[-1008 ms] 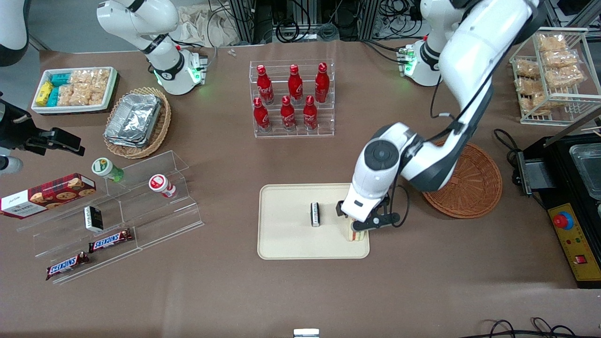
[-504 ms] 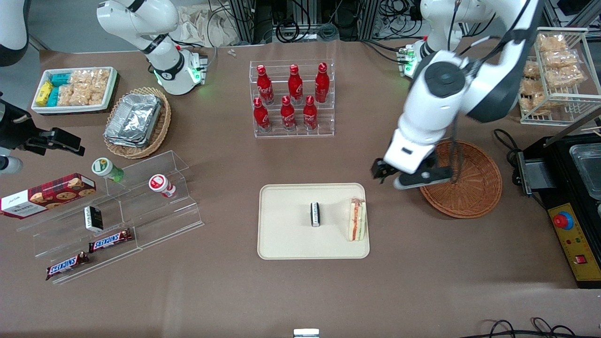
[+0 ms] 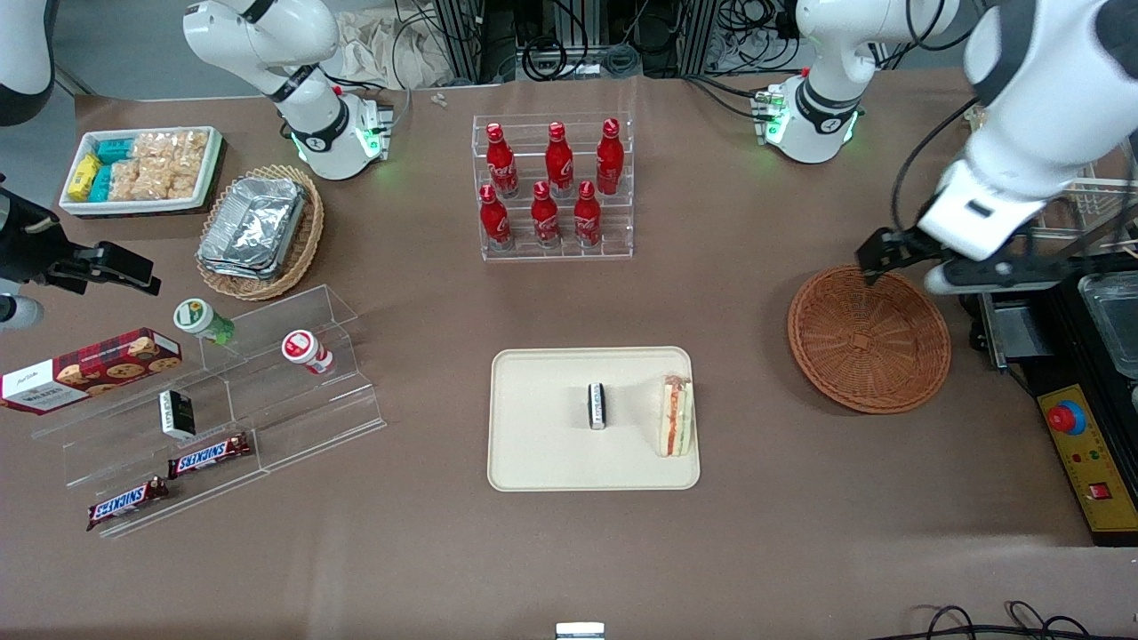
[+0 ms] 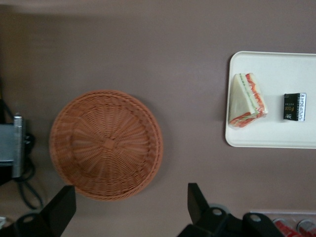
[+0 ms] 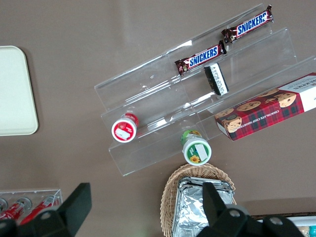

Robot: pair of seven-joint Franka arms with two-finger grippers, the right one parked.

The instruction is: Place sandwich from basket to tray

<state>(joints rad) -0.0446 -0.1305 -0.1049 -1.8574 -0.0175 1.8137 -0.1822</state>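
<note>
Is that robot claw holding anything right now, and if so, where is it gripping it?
Nothing. The gripper hangs open and empty above the basket; the sandwich lies on the tray.

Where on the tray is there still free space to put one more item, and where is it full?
The tray is bare from the small black packet toward the parked arm's end. Its working-arm edge holds the sandwich. The basket holds nothing. The open gripper hangs above the basket's rim.
</note>
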